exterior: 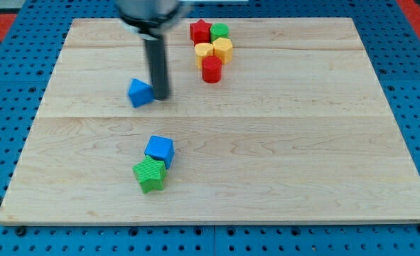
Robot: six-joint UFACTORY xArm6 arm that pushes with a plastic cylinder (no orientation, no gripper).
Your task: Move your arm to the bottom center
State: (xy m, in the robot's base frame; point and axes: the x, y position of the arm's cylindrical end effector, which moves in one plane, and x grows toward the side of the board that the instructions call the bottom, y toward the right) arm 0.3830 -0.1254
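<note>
My tip (160, 97) rests on the wooden board (281, 142) in its upper left part, just right of a blue triangular block (140, 92) and close to touching it. Below, near the view's bottom left of centre, a blue cube (159, 151) sits against a green star-shaped block (150, 175). Near the view's top centre is a cluster: a red star (200, 31), a green block (219, 31), a yellow heart-like block (205, 52), a yellow hexagonal block (223, 49) and a red cylinder (211, 69).
The board lies on a blue perforated table (3, 107). The arm's dark body (149, 11) hangs over the board's top edge.
</note>
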